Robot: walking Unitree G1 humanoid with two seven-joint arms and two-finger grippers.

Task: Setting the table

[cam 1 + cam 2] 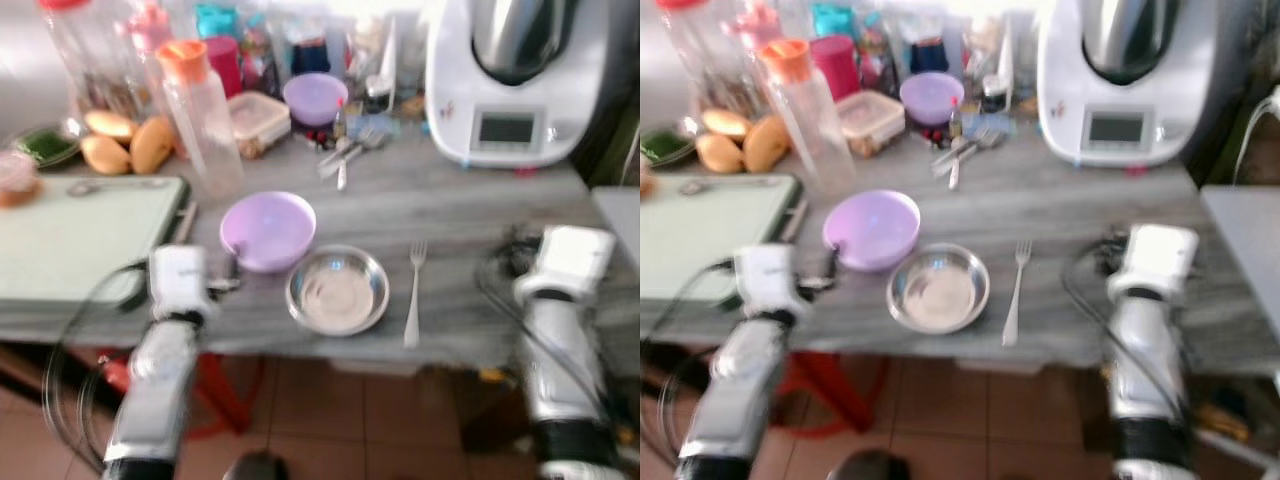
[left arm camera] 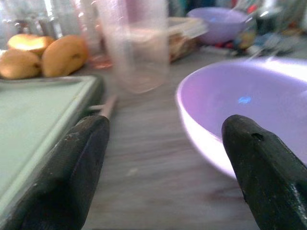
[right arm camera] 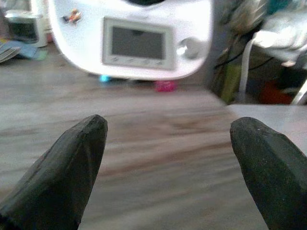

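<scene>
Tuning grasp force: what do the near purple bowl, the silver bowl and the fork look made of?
Near purple bowl: likely plastic, matte and evenly lilac with a soft sheen. Silver bowl: looks like stainless steel, bright and mirror-like with reflections inside. Fork: apparently metal, pale silver and shiny, though blur leaves its finish uncertain.

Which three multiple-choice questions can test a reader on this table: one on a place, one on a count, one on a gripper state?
1. Where does the fork lie?
A. to the right of the steel bowl
B. inside the near purple bowl
C. on the green board

2. How many purple bowls stand on the table?
A. one
B. two
C. three

3. How is the left gripper?
A. shut on a bowl
B. shut, holding nothing
C. open

Key: 1 A, the fork lies beside the steel bowl; 2 B, a second purple bowl stands at the back; 3 C, its fingers stand wide apart.
</scene>
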